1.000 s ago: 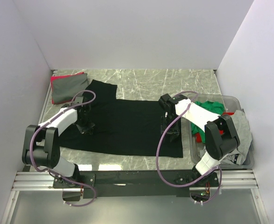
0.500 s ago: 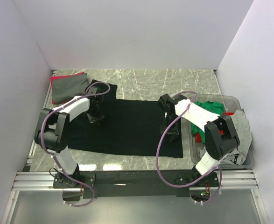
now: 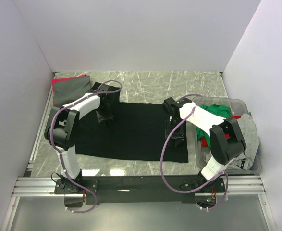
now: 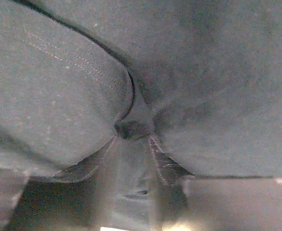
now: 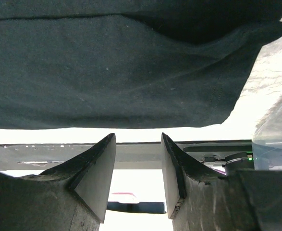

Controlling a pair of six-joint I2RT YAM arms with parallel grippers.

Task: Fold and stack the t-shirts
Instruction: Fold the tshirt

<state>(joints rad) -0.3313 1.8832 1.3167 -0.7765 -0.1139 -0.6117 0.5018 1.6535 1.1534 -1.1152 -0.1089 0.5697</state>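
A large black t-shirt [image 3: 141,130] lies spread across the table's middle. My left gripper [image 3: 105,119] is low over its left part, opening around a bunched fold of the black cloth [image 4: 59,96], which fills the left wrist view around the gripper [image 4: 133,132]. My right gripper [image 3: 175,139] is open and empty, low over the shirt's right part. In the right wrist view the gripper [image 5: 138,136] holds nothing, and the black shirt [image 5: 121,67] lies beyond it. A folded grey t-shirt [image 3: 68,91] lies on a red one [image 3: 59,80] at the back left.
A clear plastic bin [image 3: 241,102] stands at the right with a green shirt [image 3: 217,110], a grey shirt [image 3: 249,134] and red cloth [image 3: 205,142] in it. Its corner shows in the right wrist view [image 5: 275,130]. White walls enclose the table on three sides.
My left gripper has moved right and away from me, drawing the black shirt's left edge inward over the shirt. The right arm has stayed in place.
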